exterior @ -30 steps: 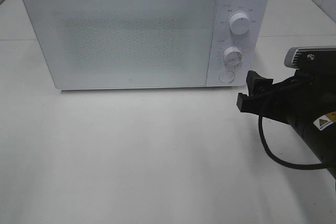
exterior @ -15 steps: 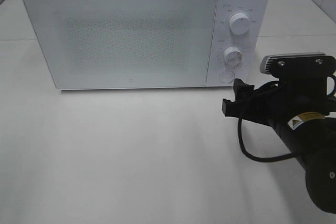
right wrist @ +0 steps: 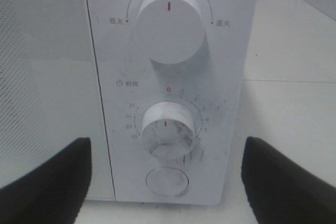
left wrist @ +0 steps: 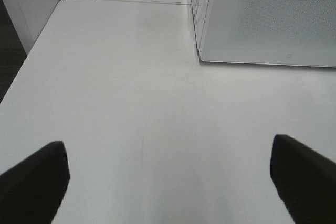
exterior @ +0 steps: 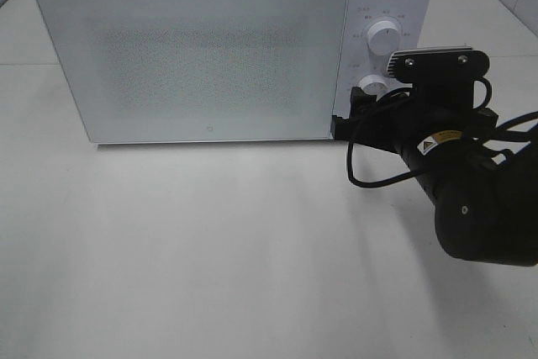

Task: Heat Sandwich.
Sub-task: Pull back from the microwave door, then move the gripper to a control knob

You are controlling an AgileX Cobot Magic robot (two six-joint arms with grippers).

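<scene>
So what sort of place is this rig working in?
Likely a lab bench set up as a mock kitchen: a white microwave with its door shut stands on a plain white table, and a black robot arm is up at its dials.

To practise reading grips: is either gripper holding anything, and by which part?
Nothing is held: the left gripper is open above the table, the right gripper open facing the lower knob of the microwave.

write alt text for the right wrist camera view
Close-up of a white microwave control panel: a large round white power knob above a smaller scuffed white timer knob and a round white button. The two black fingers of the open right hand flank the timer knob, and the closed frosted door adjoins the panel.
</scene>
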